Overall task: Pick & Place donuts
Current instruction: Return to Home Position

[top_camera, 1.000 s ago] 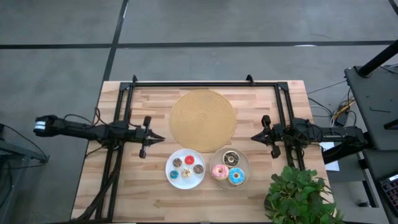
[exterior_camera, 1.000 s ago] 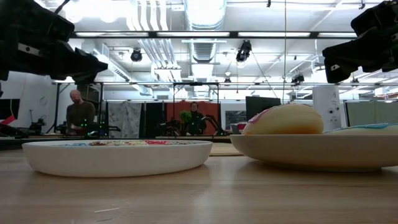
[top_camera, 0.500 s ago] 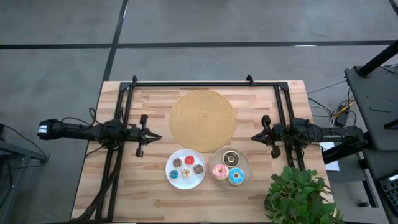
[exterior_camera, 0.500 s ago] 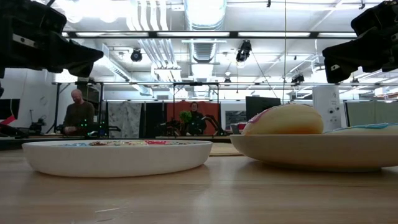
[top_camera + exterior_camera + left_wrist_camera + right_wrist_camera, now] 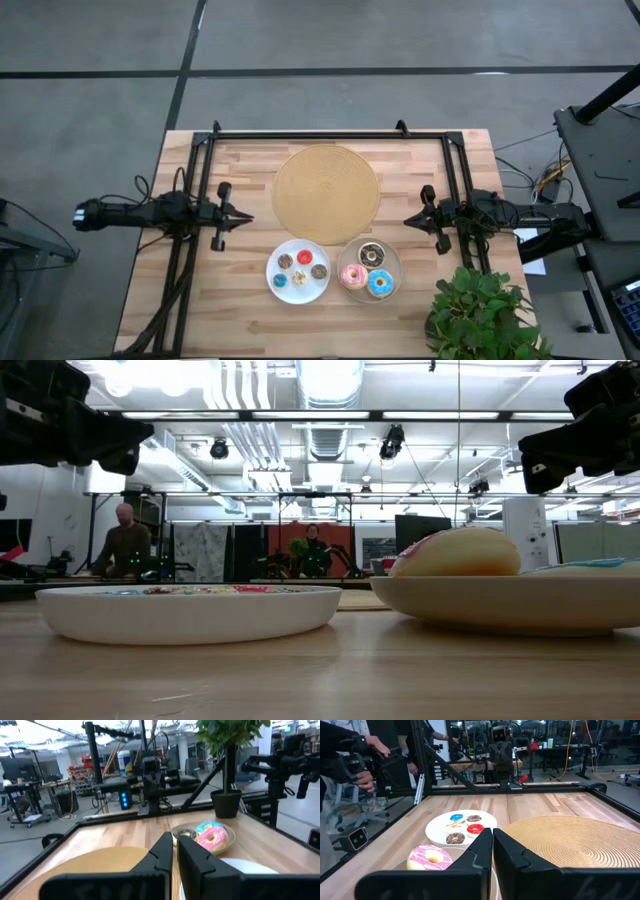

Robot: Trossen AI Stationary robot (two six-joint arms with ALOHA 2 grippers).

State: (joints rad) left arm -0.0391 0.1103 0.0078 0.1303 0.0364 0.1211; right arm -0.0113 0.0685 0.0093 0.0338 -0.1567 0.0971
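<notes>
Donuts all lie on two plates at the front of the desk. The tiny ones are on the white plate, and the pink, blue and dark ones are on the second plate just beside it. Nothing looks left to move, so only parking the arms seems to remain.

The left hand hangs over the desk's left side, well apart from the plates. Its fingers are pressed to a narrow slit and hold nothing. The right hand mirrors it on the right side, just as narrow and just as empty. The low view shows both well above the plate rims.

To park well, I would keep both hands narrow and at this height. Each arm should draw straight back along its own side, never across the plates or the board. The likely hazards are the black rails under each arm and the plant near the right arm. A slow, level retreat with no dip should leave the plates undisturbed.
</notes>
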